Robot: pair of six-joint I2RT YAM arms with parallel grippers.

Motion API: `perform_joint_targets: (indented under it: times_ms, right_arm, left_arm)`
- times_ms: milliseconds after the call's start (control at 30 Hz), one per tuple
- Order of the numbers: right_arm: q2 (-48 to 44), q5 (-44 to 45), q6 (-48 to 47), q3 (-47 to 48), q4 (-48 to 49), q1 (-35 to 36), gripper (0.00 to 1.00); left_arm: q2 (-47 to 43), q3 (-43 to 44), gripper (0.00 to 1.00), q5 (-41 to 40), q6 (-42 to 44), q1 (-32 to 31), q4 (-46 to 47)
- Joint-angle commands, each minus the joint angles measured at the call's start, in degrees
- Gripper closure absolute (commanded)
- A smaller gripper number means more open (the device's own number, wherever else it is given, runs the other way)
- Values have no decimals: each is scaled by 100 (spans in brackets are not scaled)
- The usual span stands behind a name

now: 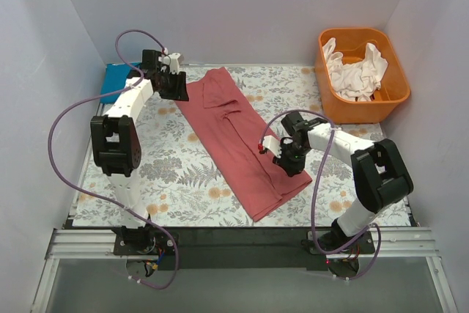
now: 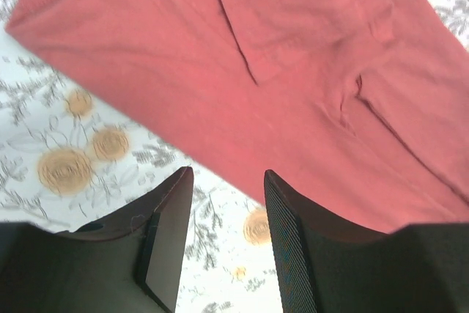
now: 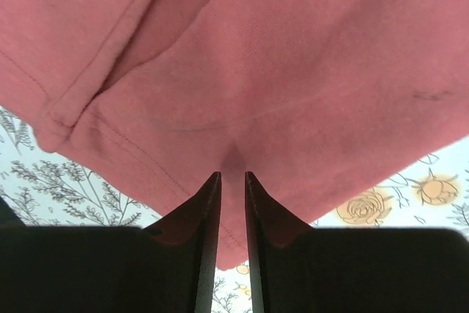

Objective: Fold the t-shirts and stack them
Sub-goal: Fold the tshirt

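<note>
A red t-shirt (image 1: 234,137) lies folded into a long strip, running diagonally across the floral table (image 1: 168,174). My left gripper (image 1: 178,89) hovers open and empty at the shirt's far left edge. In the left wrist view, bare tablecloth shows between the left gripper's (image 2: 229,177) fingers, with the shirt (image 2: 293,71) just ahead. My right gripper (image 1: 286,165) is at the shirt's near right edge. In the right wrist view the right gripper (image 3: 232,175) is nearly shut and empty over the shirt (image 3: 256,49).
An orange basket (image 1: 364,108) holding white t-shirts (image 1: 359,75) stands at the back right. A blue folded cloth (image 1: 117,78) lies at the back left corner behind the left arm. White walls enclose the table on three sides.
</note>
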Motion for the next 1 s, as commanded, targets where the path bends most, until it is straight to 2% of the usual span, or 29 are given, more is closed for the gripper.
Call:
perform_joint_targets:
  times_ms: [0, 67, 267, 467, 533, 633, 733, 967]
  right_arm:
    - [205, 171, -189, -105, 27, 180, 75]
    - [241, 92, -180, -184, 27, 303, 76]
    - [241, -434, -198, -606, 27, 1278, 76]
    - [206, -1832, 434, -247, 61, 3182, 76]
    - [258, -2061, 584, -141, 237, 3423, 76]
    - [337, -1834, 594, 87, 238, 3424, 73]
    - [154, -1561, 462, 272, 203, 3135, 69]
    - [248, -1499, 733, 1150, 334, 1520, 66]
  left_arm:
    - [-599, -459, 57, 92, -27, -3, 78]
    - [-705, -643, 57, 118, -62, -3, 43]
    - [-1075, -1478, 58, 127, -159, -21, -89]
    - [-1207, -1989, 58, 241, -150, -354, -177]
    - [-1146, -1946, 58, 154, -194, -495, -195]
    - [-935, -1796, 58, -30, -238, -601, -230]
    - [-593, -1568, 59, -189, -255, -671, -247]
    - [339, -970, 61, -303, -317, -733, -204]
